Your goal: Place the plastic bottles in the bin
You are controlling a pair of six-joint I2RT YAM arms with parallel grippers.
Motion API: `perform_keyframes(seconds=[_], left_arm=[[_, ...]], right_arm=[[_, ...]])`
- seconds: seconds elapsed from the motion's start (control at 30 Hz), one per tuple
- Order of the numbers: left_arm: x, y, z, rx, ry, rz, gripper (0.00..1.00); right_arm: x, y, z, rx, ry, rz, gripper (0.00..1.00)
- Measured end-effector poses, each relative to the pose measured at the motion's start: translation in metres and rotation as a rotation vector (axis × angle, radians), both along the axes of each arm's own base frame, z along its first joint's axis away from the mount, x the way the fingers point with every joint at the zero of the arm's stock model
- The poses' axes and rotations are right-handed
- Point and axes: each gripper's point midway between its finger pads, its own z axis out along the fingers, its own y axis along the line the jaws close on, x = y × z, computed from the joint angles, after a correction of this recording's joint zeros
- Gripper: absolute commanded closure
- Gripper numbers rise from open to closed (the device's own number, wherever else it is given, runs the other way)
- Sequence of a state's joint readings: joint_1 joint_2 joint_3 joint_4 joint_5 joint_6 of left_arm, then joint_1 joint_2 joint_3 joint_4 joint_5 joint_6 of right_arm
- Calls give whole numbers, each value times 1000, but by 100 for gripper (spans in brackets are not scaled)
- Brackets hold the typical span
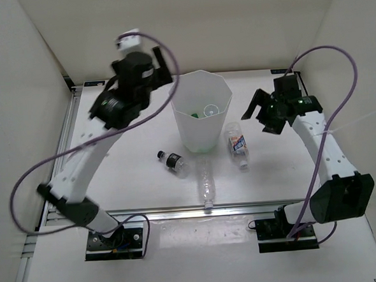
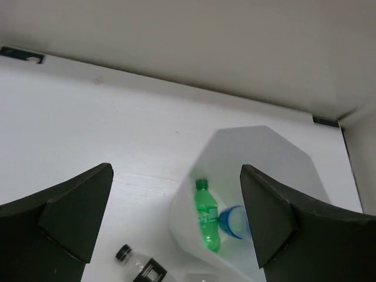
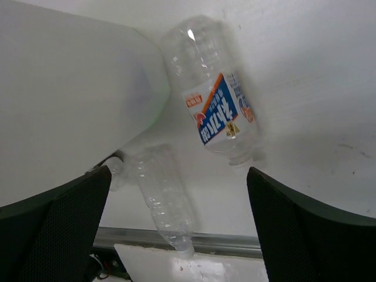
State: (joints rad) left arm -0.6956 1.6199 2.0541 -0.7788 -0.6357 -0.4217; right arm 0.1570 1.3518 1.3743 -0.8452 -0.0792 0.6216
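- Your left gripper is held high to the left of the bin, spread wide and holding nothing. The green bottle lies at the bottom of the bin, beside something blue that I cannot make out.
- Three bottles lie on the table. The black-labelled bottle is near the bin's front left. The plain clear bottle is just in front of the bin. The blue-and-orange-labelled bottle is at the bin's right wall, touching it or just beside it; I cannot tell which.
- Your right gripper is also wide and empty, looking down on that labelled bottle.
- Picking up the labelled bottle with the right arm looks like the step in hand.
- Turn the wrist so the fingers straddle the label band across the bottle's width, not the cap end.
- Come down slowly on the bin side, since a finger there could nudge the bin.
- Close gently: thin plastic likely dents, and a round body may roll away.
- The left arm is raised, elbow bent, wrist pointing nearly level, left of the bin.
- The right arm reaches forward, wrist turned in towards the bin.
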Motion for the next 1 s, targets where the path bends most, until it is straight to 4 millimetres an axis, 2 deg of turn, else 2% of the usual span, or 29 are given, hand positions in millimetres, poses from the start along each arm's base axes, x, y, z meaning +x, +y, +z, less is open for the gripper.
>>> perform_keyframes(seconds=[0.03,0.07,0.1,0.17,0.2,0.27,0.4,0.47,0.57,0.6,0.63,0.7,0.73,0.77,0.83,0.9,0.97,1.0], left_arm=[[-14,23,4,-29,-11,40,0],[-30,52,3,-65,-17,92,0],[-42,73,-1,-90,-19,130,0],[-64,113,-23,-139,6,217,0],[-73,125,-38,-152,30,245,0],[-81,133,-73,-150,107,279,0],[-84,133,-158,-72,334,304,0],[-90,133,-188,-32,433,310,0],[-99,133,-202,-20,498,306,0],[-101,133,-202,-25,501,303,0],[-103,133,-201,-31,502,300,0],[-106,133,-199,-42,505,296,0],[-107,133,-199,-50,508,294,0],[-107,133,-200,-57,511,293,0],[-109,132,-206,-70,530,291,0],[-111,131,-215,-78,555,291,0],[-113,128,-224,-91,579,289,0],[-115,127,-229,-96,592,284,0]], right_arm=[[-4,1,-17,4,48,3,0],[-7,3,-34,9,89,8,0],[-10,4,-50,11,130,12,0],[-13,7,-80,17,222,19,0],[-12,9,-93,17,252,24,0],[-9,11,-114,13,298,33,0],[0,13,-154,-2,377,56,0],[4,17,-170,-5,418,75,0],[14,19,-190,-18,448,87,2],[17,20,-195,-19,457,93,7],[19,21,-200,-21,463,98,19],[22,22,-201,-15,467,102,33],[22,22,-202,-15,468,99,46],[22,21,-202,-15,468,96,50],[22,17,-199,-24,460,71,57],[14,10,-190,-50,448,45,57],[7,2,-166,-74,417,20,62],[7,-2,-147,-79,371,3,62]])
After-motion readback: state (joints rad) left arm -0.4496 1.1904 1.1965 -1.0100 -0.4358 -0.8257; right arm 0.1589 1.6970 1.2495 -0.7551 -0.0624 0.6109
